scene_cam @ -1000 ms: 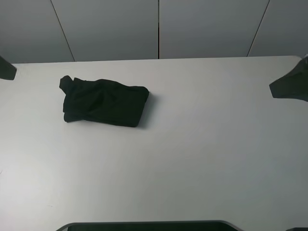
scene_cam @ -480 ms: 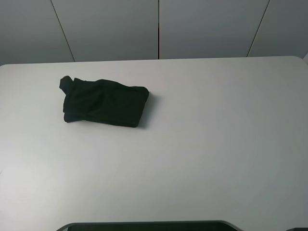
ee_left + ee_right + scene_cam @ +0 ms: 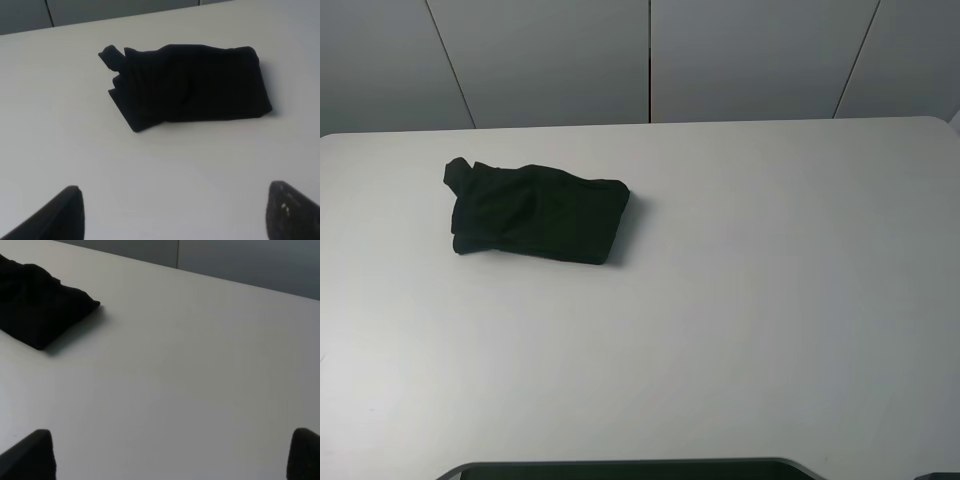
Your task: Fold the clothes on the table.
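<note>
The clothes lie as a compact black folded bundle on the far left part of the white table; no print or label shows. The left wrist view has the clothes ahead of my left gripper, whose fingertips stand wide apart, open and empty, well short of the fabric. In the right wrist view only one end of the clothes shows at the edge, far from my right gripper, also open and empty. Neither gripper appears in the exterior high view.
Grey wall panels rise behind the table's far edge. A dark curved edge runs along the near side of the table.
One second ago both arms showed at the left and right edges of the exterior high view; they have since withdrawn out of it. The clothes have not moved.
</note>
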You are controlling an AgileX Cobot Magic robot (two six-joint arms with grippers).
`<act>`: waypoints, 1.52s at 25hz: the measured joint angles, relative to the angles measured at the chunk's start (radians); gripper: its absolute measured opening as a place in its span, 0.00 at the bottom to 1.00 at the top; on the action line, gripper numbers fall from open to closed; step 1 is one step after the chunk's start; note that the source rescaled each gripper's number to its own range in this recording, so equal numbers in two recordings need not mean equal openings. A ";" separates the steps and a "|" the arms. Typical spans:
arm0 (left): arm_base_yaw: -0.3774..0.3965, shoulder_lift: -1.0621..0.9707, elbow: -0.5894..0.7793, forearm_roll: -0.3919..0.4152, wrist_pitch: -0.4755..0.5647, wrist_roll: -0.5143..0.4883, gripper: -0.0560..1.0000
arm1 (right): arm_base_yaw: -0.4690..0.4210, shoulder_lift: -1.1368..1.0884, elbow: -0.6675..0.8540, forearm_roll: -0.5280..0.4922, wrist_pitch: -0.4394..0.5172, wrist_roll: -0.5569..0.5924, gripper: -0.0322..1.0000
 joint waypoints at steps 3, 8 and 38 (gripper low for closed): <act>0.000 -0.002 0.000 0.018 0.007 0.000 0.95 | 0.000 0.000 0.006 0.006 -0.002 0.000 1.00; 0.000 -0.007 0.023 0.025 -0.017 0.000 0.95 | 0.000 0.000 0.017 0.027 -0.018 -0.002 1.00; 0.119 -0.007 0.028 0.027 -0.023 0.000 0.95 | -0.259 0.000 0.017 0.025 -0.022 -0.004 1.00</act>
